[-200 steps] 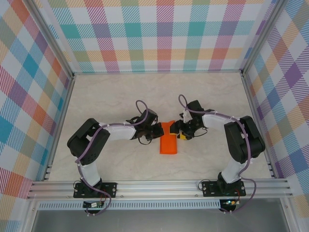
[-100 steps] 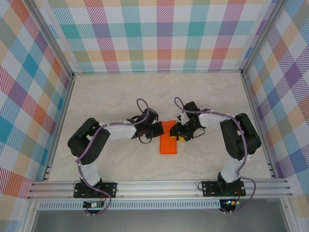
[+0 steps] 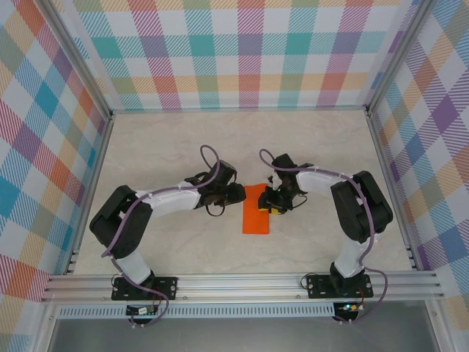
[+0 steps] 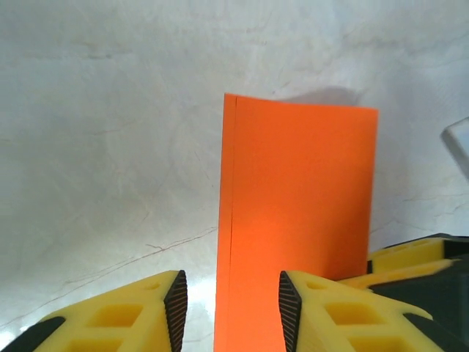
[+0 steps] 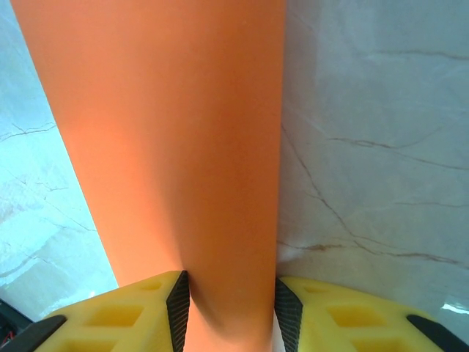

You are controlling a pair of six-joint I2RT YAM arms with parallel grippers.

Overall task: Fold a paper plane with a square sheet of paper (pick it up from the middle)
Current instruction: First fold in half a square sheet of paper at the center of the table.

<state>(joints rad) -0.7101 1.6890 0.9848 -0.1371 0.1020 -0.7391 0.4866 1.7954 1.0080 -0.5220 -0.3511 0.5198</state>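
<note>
The left end effector and right end effector, both spread, flank the square sheet of paper; creasing needs matched edges.

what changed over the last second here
The left arm swung its elbow out to its left, and the left gripper nudged slightly forward. The right gripper lowered toward the folded orange sheet. The sheet stayed put.

Bright, even overhead light.
Soft shadow at twelve o'clock of the square sheet of paper; right wrist view glares at eight o'clock.
</note>
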